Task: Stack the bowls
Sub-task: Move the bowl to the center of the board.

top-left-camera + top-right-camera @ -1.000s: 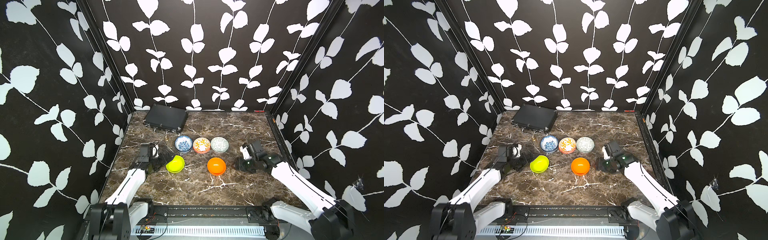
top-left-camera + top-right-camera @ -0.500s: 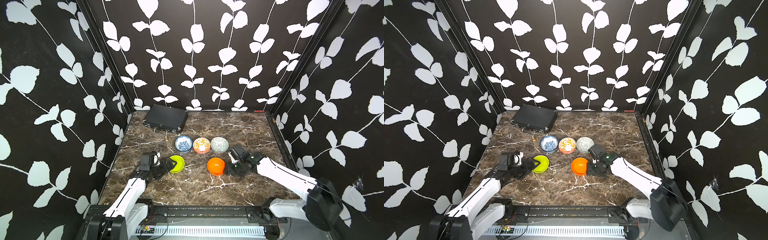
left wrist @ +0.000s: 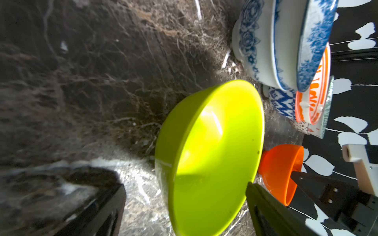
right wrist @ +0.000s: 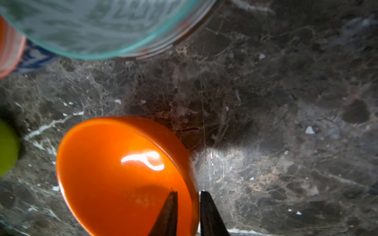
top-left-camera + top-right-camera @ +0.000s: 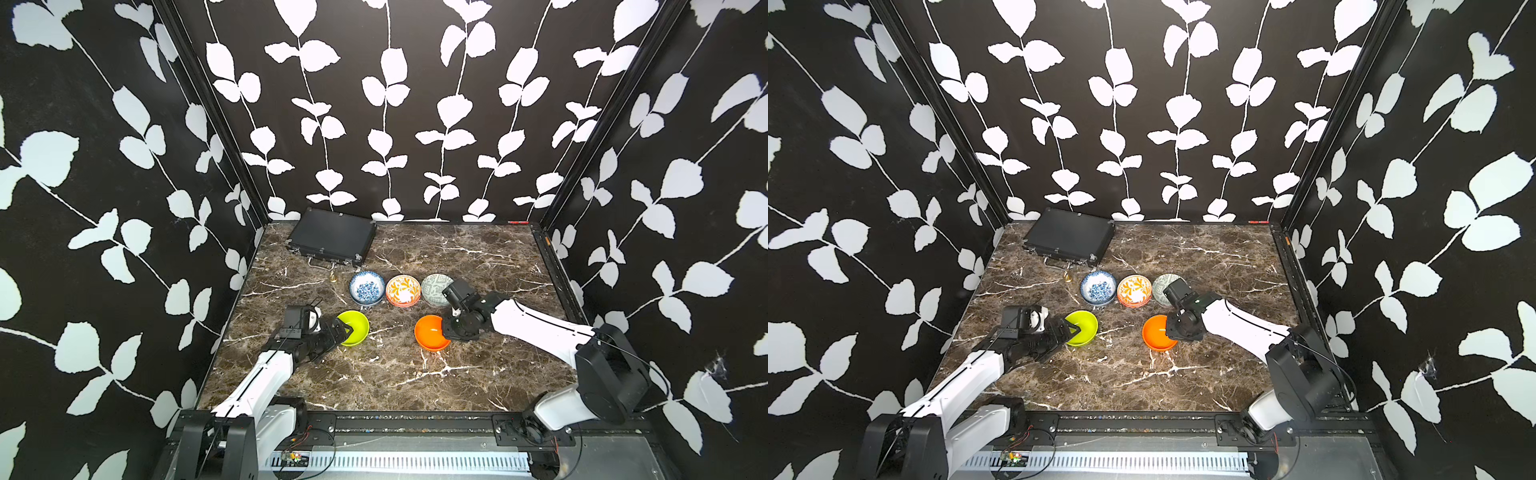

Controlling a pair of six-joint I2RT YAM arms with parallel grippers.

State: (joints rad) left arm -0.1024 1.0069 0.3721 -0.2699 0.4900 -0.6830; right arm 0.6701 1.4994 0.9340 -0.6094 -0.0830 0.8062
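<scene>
Right gripper swung in from tabletop's right edge, now clamped on right rim of glossy round orange bowl; left gripper splayed astride left rim of glossy round lime bowl; patterned ceramic bowl stacks just behind

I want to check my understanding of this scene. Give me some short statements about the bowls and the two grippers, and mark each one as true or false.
1. The right gripper pinches the rim of the orange bowl. True.
2. The lime bowl sits inside the blue floral bowl. False: it stands alone on the table, nearer the robot.
3. The black case lies closed at the table's far left corner. True.
4. The left gripper is shut on the lime bowl. False: its jaws stand wide, one finger inside the bowl and one outside.
5. The blue floral bowl, the orange-white bowl and the pale green bowl stand in one row. True.
</scene>
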